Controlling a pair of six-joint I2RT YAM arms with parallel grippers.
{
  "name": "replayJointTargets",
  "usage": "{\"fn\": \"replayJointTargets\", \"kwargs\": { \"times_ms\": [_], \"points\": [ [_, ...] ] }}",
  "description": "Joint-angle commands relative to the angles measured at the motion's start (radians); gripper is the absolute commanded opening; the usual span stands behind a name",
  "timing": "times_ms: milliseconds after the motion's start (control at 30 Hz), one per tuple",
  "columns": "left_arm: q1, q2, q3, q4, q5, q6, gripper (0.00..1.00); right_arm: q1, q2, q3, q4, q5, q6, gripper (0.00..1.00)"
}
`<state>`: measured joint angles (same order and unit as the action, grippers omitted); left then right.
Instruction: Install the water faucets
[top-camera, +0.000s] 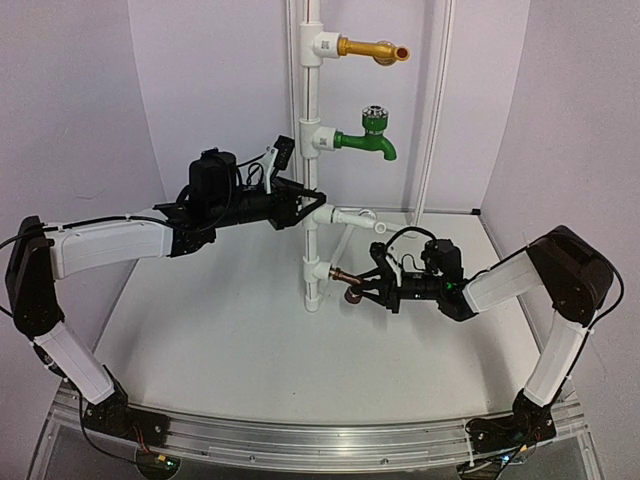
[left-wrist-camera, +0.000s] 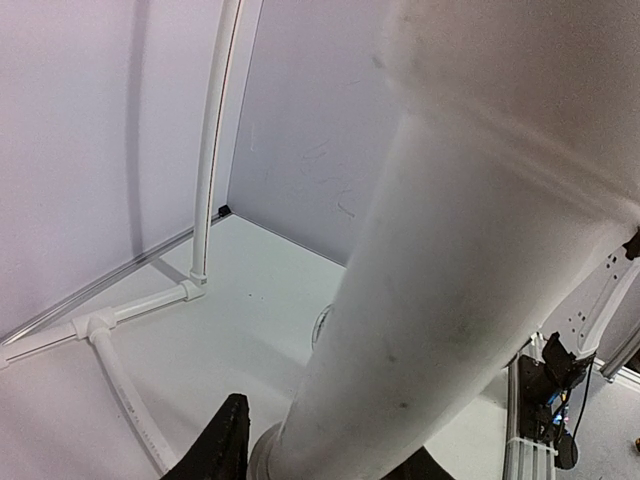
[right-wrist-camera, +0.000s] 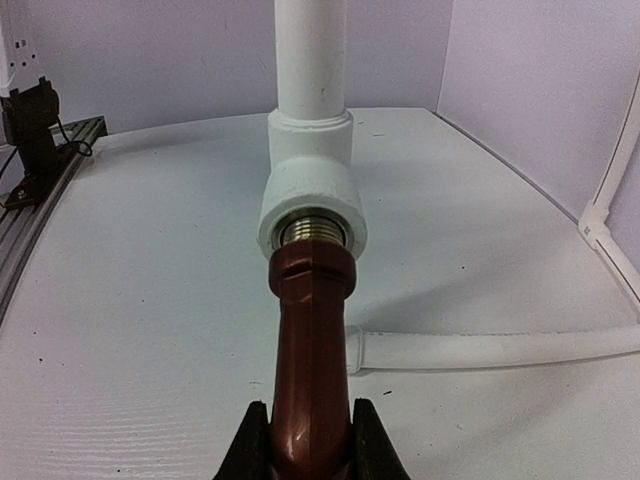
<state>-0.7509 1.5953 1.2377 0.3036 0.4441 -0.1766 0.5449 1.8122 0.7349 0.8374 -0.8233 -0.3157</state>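
The dark brown copper faucet (right-wrist-camera: 312, 350) has its brass threaded end in the lowest white tee fitting (right-wrist-camera: 312, 205) of the upright white pipe (top-camera: 310, 120). My right gripper (right-wrist-camera: 310, 440) is shut on the faucet's body; in the top view it (top-camera: 362, 288) is just right of the pipe's foot, where the faucet (top-camera: 347, 280) shows as a short brown stub. My left gripper (top-camera: 300, 210) is closed round the pipe at mid height. In the left wrist view the pipe (left-wrist-camera: 440, 300) fills the frame between the dark fingers (left-wrist-camera: 225, 445).
A gold faucet (top-camera: 372, 48) and a green faucet (top-camera: 368, 140) are mounted higher on the pipe. A thin white conduit (top-camera: 432, 110) runs up the back wall. White pipe legs (right-wrist-camera: 490, 348) lie on the table behind the stand.
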Motion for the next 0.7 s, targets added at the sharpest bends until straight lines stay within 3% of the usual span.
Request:
{"fn": "replayJointTargets", "kwargs": {
  "times_ms": [0, 667],
  "points": [
    [-0.013, -0.053, 0.016, -0.035, 0.082, -0.137, 0.0, 0.013, -0.03, 0.063, -0.005, 0.009, 0.016, 0.0],
    [-0.014, -0.064, 0.006, -0.046, 0.084, -0.132, 0.0, 0.013, -0.109, 0.073, -0.05, -0.01, -0.01, 0.0]
  ]
}}
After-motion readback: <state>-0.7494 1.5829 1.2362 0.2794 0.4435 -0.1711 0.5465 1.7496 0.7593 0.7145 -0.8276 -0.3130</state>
